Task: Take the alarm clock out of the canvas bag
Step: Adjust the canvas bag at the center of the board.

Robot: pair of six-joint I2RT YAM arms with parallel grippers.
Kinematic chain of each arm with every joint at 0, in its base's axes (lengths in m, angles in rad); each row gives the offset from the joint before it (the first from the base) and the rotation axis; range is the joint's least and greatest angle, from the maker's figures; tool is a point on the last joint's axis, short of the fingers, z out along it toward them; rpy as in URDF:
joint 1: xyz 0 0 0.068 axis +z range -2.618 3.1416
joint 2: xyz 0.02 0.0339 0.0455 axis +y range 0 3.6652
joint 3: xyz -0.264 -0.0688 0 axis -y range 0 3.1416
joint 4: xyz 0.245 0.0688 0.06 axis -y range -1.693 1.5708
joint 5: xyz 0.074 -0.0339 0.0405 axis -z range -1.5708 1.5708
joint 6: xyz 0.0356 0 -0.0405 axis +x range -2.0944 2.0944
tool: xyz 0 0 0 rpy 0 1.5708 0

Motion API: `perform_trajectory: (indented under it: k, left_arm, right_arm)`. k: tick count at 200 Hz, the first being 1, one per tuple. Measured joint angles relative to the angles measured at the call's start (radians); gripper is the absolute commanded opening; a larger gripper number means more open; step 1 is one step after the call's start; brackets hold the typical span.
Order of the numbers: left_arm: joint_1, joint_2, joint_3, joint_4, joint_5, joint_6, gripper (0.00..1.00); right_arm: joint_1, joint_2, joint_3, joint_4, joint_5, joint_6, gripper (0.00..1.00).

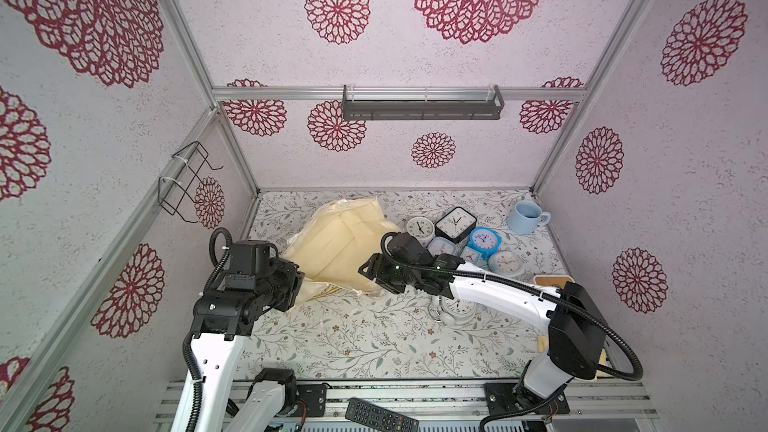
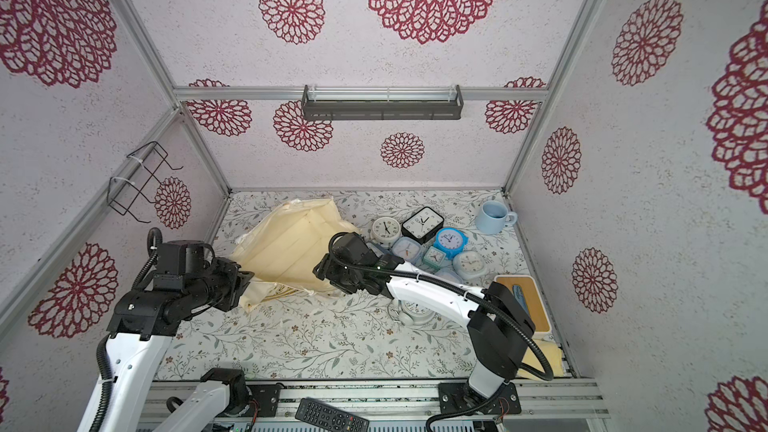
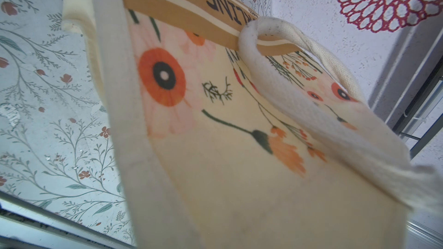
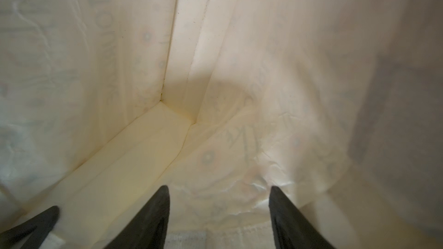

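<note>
Bag's open mouth at right gripper (image 4: pixel 218 188).

Textured walls (image 1: pixel 257 35) with crimson rosettes (image 1: pixel 337 6), grey shelf (image 1: pixel 422 108), wire rack (image 1: pixel 187 182), leaf-print tabletop (image 1: pixel 353 338)

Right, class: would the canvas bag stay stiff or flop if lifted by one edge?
Probably floppy: the canvas bag looks creased, held up by the left gripper. Likely light too, since print shows through its thin wall. Its soft looped handle would probably dangle.

Right end effector (image 4: pixel 219 189), jaws apart, at the canvas bag's mouth, facing a seamed corner.
</note>
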Motion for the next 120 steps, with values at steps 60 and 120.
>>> perform_trajectory:
  k: [60, 120]
  left_arm:
    - [0.000, 0.000, -0.036, 0.065, 0.019, -0.026, 0.00]
    - [0.000, 0.030, -0.037, 0.109, 0.027, -0.037, 0.00]
  right_arm:
    - [0.000, -0.140, 0.044, -0.172, 0.108, -0.059, 0.70]
    - [0.024, -0.289, -0.209, -0.100, 0.132, 0.089, 0.71]
